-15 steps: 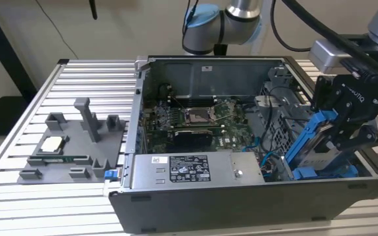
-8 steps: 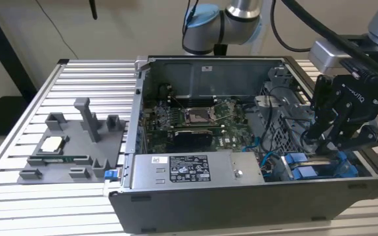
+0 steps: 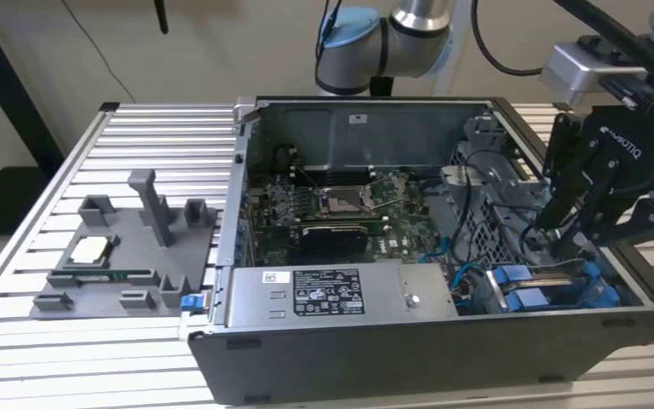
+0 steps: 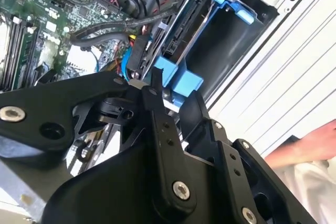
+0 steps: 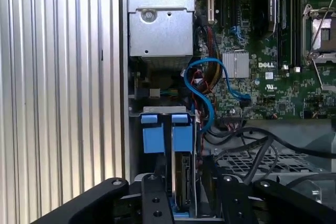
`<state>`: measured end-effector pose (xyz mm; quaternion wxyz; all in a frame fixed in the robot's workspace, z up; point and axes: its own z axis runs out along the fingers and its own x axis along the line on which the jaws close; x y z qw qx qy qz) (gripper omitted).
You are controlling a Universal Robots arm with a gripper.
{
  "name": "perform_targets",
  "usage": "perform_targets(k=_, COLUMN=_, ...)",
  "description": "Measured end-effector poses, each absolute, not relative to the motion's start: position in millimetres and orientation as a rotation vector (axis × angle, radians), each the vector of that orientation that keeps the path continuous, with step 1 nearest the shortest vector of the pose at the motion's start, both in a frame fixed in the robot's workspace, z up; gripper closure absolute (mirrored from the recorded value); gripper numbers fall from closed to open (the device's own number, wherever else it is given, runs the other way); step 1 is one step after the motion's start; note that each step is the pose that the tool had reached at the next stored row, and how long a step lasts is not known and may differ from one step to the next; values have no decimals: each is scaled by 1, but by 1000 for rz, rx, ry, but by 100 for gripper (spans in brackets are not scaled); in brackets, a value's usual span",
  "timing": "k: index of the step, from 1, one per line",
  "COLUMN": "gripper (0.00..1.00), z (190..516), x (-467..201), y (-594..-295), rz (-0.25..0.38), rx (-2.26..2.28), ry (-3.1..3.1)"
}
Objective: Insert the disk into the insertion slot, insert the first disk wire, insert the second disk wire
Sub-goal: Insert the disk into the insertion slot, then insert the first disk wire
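The disk (image 3: 554,279) in its blue carrier stands on edge in the insertion slot (image 4: 231,51) at the near corner of the open computer case, on the exterior view's right. My gripper (image 3: 571,243) reaches down into the case over the disk's end. In both wrist views its two black fingers sit on either side of the disk (image 5: 184,177) and stand part open near the blue carrier tab (image 4: 178,80). A blue wire (image 5: 202,93) curls loose between the disk and the motherboard. A black connector (image 4: 137,56) with dark wires hangs beside the disk's end.
The grey power supply (image 3: 339,294) lies along the case's front wall, beside the slot. The motherboard (image 3: 327,204) lies behind it. A grey fixture (image 3: 123,256) stands on the slatted table (image 3: 31,341). A person's hand (image 4: 310,145) rests outside the case.
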<state>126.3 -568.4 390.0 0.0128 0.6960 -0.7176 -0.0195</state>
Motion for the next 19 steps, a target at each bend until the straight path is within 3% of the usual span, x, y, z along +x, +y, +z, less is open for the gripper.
perform_targets(k=12, gripper=59, z=392, x=127, y=-554, rz=-82, rx=2198, ry=-2259)
perform_targets(k=19, gripper=59, z=389, x=127, y=-552, rz=-45, rx=2247, ry=-2246)
